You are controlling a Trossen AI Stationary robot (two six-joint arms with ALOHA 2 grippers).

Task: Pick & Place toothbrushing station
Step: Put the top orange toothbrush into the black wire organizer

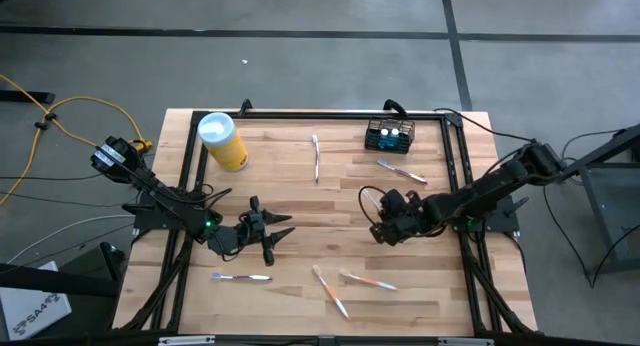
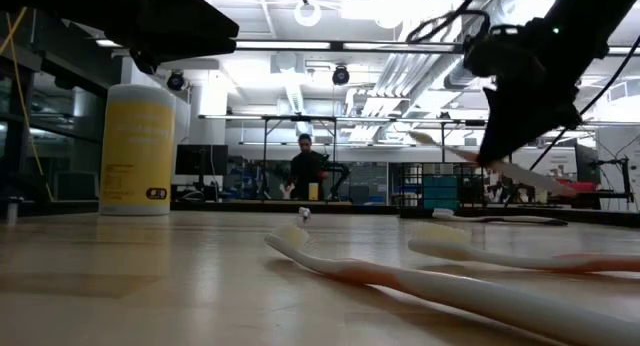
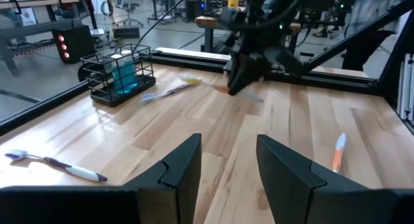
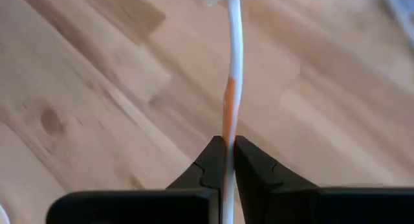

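Wooden table (image 1: 300,201), toothbrushing station (image 1: 389,136) beyond right gripper (image 1: 383,229)

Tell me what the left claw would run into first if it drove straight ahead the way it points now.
Probably the right claw, which hangs ahead of the open left claw and pinches a white-and-orange toothbrush. The bare table lies between; depth is uncertain, and a low path might pass beneath it.

basket (image 1: 389,136) right of canister (image 1: 223,141)
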